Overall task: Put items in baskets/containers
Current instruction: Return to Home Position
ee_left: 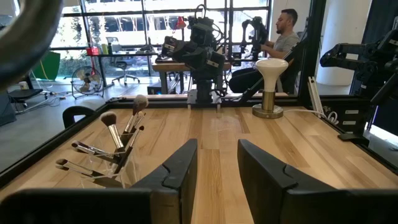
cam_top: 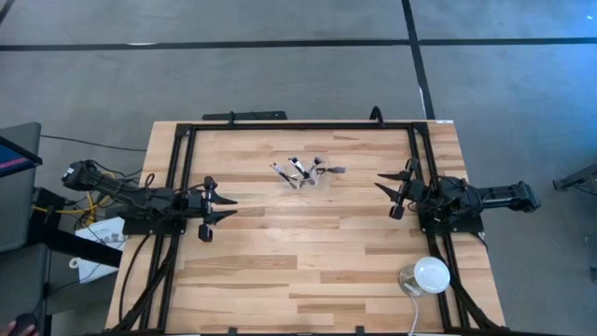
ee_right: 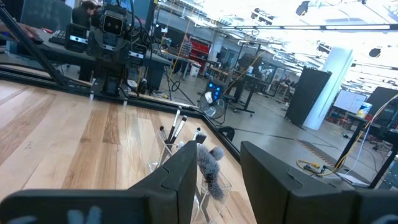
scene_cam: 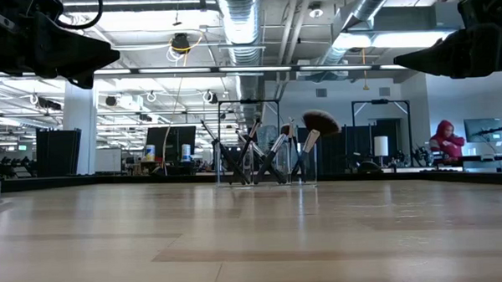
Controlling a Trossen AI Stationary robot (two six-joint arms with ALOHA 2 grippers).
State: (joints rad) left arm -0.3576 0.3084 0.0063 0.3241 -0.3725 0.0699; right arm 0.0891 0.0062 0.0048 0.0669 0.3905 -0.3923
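**A:** Where is there free room on the desk [cam_top: 308,271]?

**B:** Bare wood runs from the low camera's edge up to the middle. The wide strip between the left pincer [cam_top: 231,207] and the right pincer [cam_top: 379,183] is also bare, and both pincers sit near the sides with their fingers apart.

**A:** What stands in the way?

**B:** A clear container [cam_top: 312,177] stands toward the far middle, with brushes [cam_top: 297,169] splaying up and outward (the fan head reaches highest). A white dome-shaped object [cam_top: 432,274] sits by the right arm's base. A black frame [cam_top: 298,124] rims the edges.
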